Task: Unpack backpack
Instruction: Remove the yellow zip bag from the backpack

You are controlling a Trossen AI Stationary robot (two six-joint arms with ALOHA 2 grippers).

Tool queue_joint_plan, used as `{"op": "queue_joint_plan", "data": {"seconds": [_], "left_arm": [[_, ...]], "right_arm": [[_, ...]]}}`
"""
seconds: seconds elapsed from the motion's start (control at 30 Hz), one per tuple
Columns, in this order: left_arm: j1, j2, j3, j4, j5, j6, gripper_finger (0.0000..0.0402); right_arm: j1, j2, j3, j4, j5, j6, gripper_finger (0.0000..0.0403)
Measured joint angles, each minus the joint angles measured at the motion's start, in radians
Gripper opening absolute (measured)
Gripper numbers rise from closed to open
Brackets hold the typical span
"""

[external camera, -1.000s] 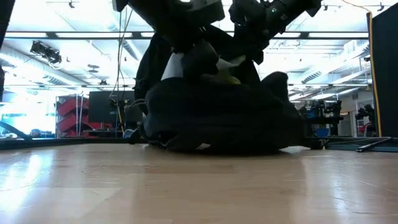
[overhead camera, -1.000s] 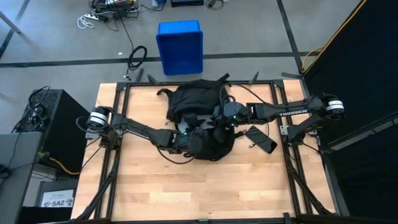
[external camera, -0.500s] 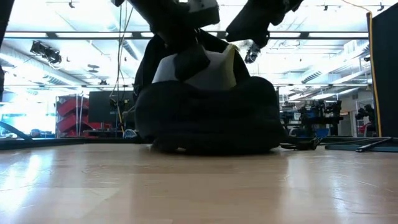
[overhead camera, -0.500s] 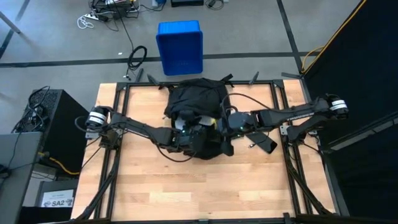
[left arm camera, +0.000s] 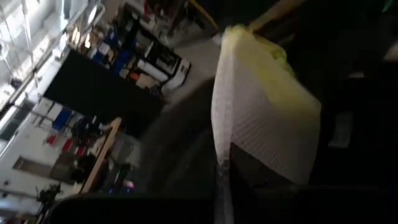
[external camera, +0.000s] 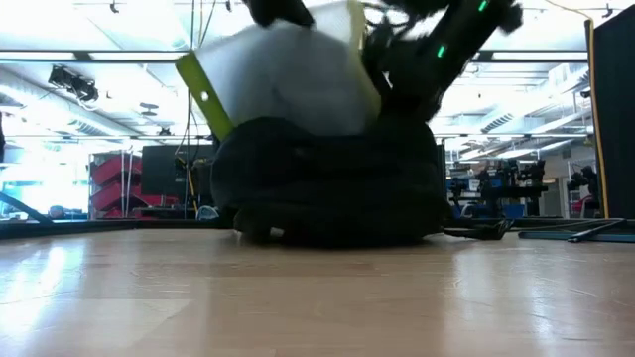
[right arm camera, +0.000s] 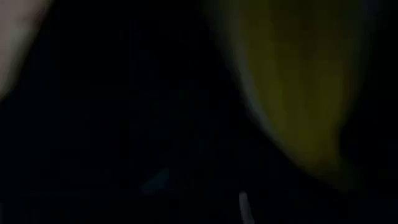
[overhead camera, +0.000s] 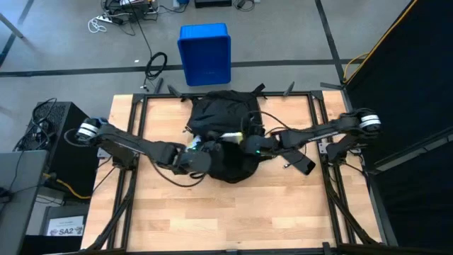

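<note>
The black backpack (overhead camera: 225,120) lies on the wooden table's middle, its underside on the boards. A flat white pouch (external camera: 288,74) with a yellow-green edge stands tilted above the backpack (external camera: 327,178). My left gripper (overhead camera: 205,151) is shut on the pouch at the backpack's near left side. In the left wrist view the white pouch (left arm camera: 261,118) fills the middle. My right gripper (overhead camera: 244,144) is low at the backpack's opening, among dark cloth. The right wrist view shows only darkness and a yellow-green patch (right arm camera: 298,81). My left gripper holds the white pouch by its edge (left arm camera: 225,163), where the pouch narrows toward the fingers; darkness hides the fingers themselves. The pouch stands out beyond the gripper, tilted, and is raised above the backpack's top.
A black flat thing (overhead camera: 297,159) lies on the table right of the backpack, under my right arm. A blue bin (overhead camera: 204,53) stands on the floor beyond the table's far edge. The table's near half (overhead camera: 226,212) is bare wood.
My left gripper has risen and drawn back toward the table's left edge, and the white pouch has come up out of the backpack with it and tipped over. My right gripper has sunk toward the backpack's opening.
</note>
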Motion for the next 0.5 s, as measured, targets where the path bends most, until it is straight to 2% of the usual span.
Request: {"op": "queue_joint_plan", "data": {"seconds": [0.23, 0.37, 0.5], "left_arm": [[-0.081, -0.135, 0.07, -0.006, -0.006, 0.101, 0.0], [-0.143, -0.178, 0.147, -0.008, -0.025, 0.175, 0.0], [-0.209, -0.185, 0.189, -0.026, -0.025, 0.184, 0.0]], "right_arm": [[-0.114, 0.122, -0.002, 0.019, -0.002, 0.028, 0.0109], [-0.17, 0.141, -0.003, 0.05, -0.005, 0.011, 0.0117], [-0.218, 0.139, -0.003, 0.053, -0.01, 0.0, 0.0122]]}}
